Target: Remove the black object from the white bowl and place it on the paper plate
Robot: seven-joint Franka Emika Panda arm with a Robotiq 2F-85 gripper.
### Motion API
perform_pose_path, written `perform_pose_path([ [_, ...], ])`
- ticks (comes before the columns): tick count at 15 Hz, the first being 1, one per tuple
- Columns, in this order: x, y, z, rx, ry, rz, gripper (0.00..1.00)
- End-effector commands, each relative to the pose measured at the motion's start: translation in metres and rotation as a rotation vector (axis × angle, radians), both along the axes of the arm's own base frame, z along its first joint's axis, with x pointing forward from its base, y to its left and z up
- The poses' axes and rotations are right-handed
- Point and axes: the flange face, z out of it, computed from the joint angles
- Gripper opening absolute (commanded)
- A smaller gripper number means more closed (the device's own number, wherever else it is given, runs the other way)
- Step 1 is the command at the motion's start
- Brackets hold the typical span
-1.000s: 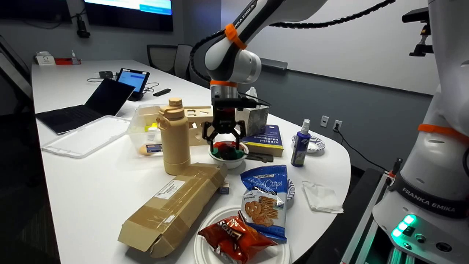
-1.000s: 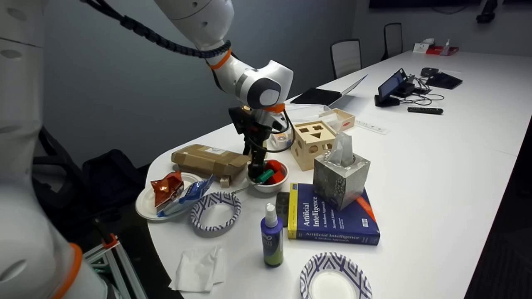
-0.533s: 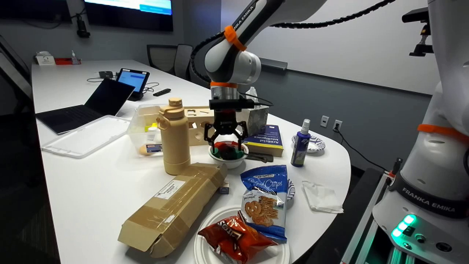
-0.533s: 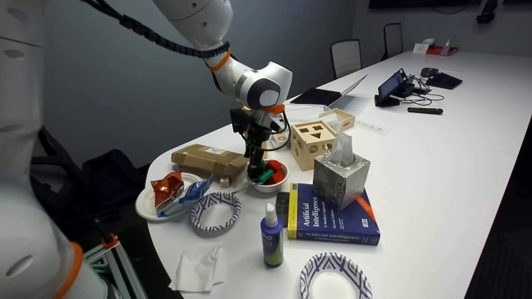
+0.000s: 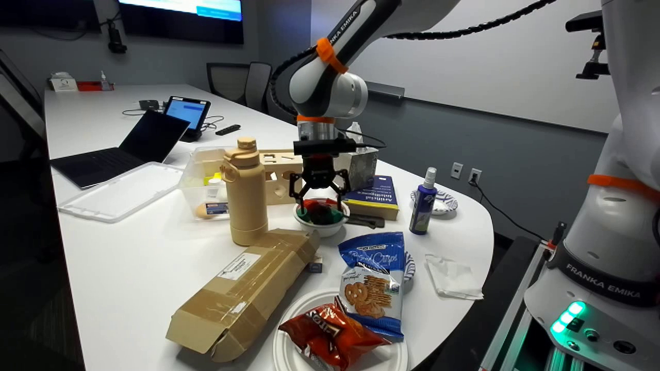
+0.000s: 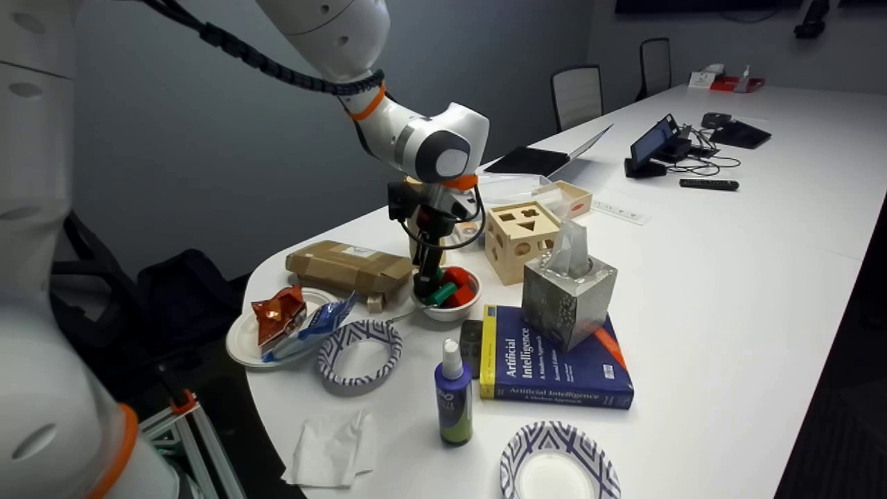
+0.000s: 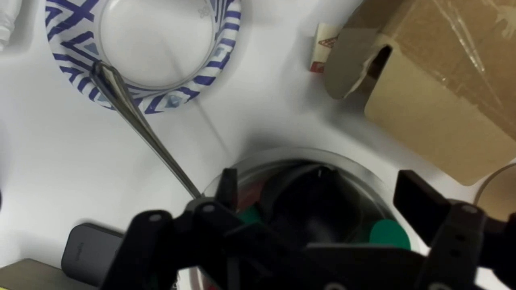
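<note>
The gripper (image 5: 321, 209) is positioned at the white bowl (image 5: 324, 230), its jaws well apart and holding nothing. The black object (image 7: 318, 201) lies in the bowl, between the jaws in the wrist view, with a green piece (image 7: 390, 234) and a red piece (image 6: 461, 298) in there too. The step in hand is judged to be the grasp. Whether the tips sit below the rim cannot be established. Recommended: centre on the object, confirm both tips fall inside the rim, descend straight and close slowly, so that the green piece is not pinched along with it. A metal handle (image 7: 144, 129) runs to the rim beside one jaw; snagging it could drag or tip the bowl. A vertical lift clear of the rim is advised before sideways travel. The destination needs confirming: the table (image 6: 693, 291) carries a patterned plate (image 7: 173, 100) near the bowl, a second patterned plate (image 6: 523, 450) well apart from it, and a plain white plate (image 5: 284, 340) under snack bags (image 5: 332, 335); the nearest appears likeliest.
</note>
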Motion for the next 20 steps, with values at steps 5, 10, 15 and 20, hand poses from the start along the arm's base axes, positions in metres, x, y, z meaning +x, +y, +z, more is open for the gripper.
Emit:
perform_pose_path([
  [5, 0.008, 0.002, 0.000, -0.032, 0.003, 0.010, 0.58],
  [10, 0.010, 0.001, 0.003, -0.030, -0.003, 0.014, 0.19],
  [15, -0.001, 0.000, 0.026, -0.008, -0.044, 0.060, 0.07],
  [20, -0.028, 0.000, 0.082, 0.057, -0.050, 0.119, 0.07],
])
